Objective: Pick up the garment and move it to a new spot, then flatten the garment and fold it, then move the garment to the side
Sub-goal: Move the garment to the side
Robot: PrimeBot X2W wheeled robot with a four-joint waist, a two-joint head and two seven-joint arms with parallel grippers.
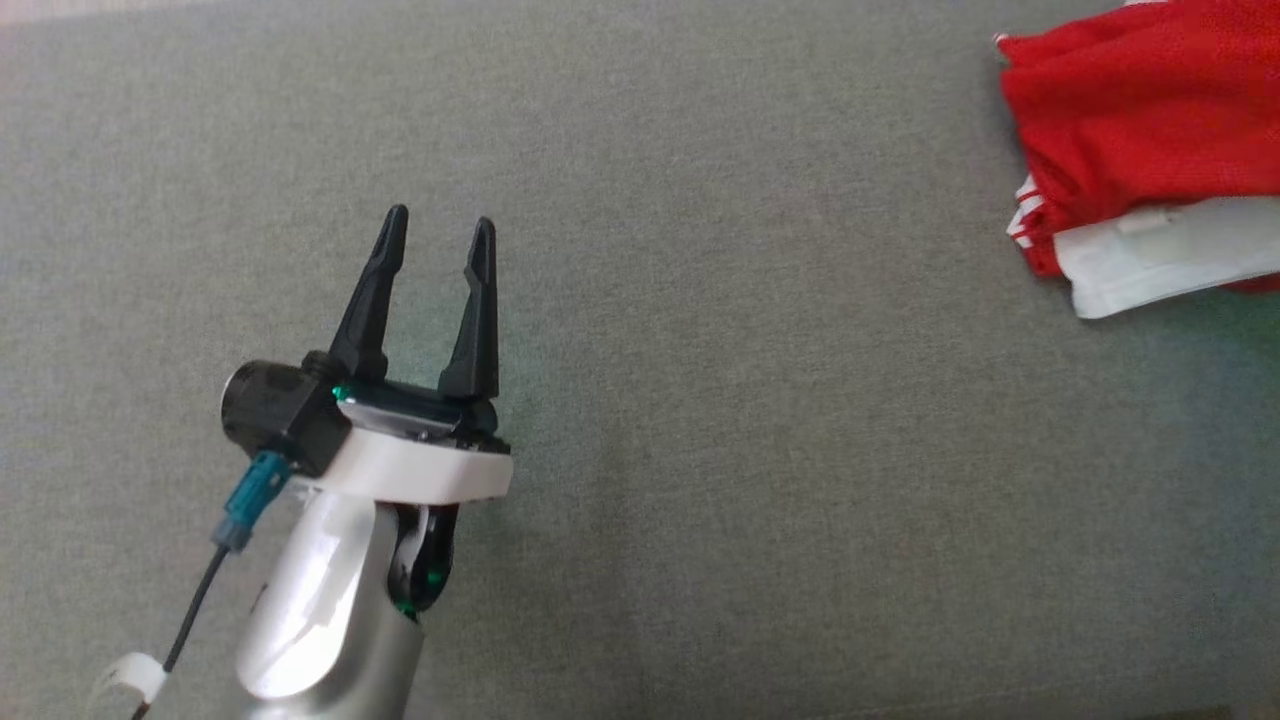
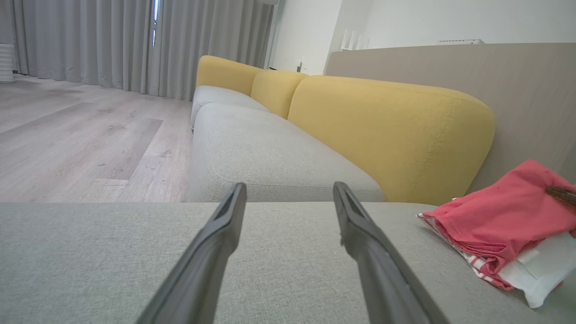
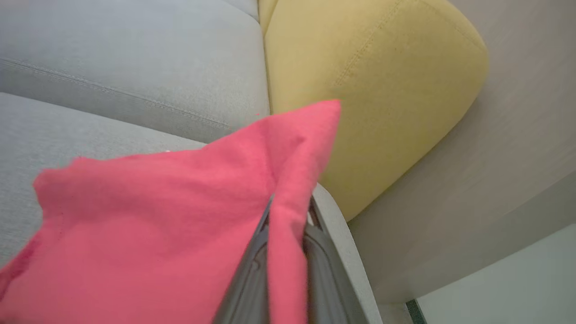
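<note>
- In the head view our left hand [image 1: 441, 216] sits at 8 o'clock over the grey seat [image 1: 750, 450], its fingers spread wide and holding nothing.
- The red garment [image 1: 1130, 110] lies bunched at 2 o'clock in that view, cut off by the picture's right edge, with a white layer [image 1: 1160, 260] sticking out under its near side.
- Between the left hand and the garment we see a broad stretch of bare grey fabric, and the two are well apart.
- In the left wrist view the seat's far edge runs straight across just beyond the left hand [image 2: 289, 186]; past it stand a second grey seat [image 2: 261, 153] and a yellow backrest [image 2: 387, 135], with wooden floor [image 2: 81, 135] at 9 o'clock.
- There the garment [image 2: 499, 216] rests at 3 o'clock, close to the backrest.
- In the right wrist view our right hand [image 3: 290, 211] is narrow, pinching a raised fold of the garment [image 3: 157, 225].
- The seat's rounded corner [image 3: 342, 234] lies just beside that hand at 5 o'clock, with the yellow backrest [image 3: 369, 90] close behind.
</note>
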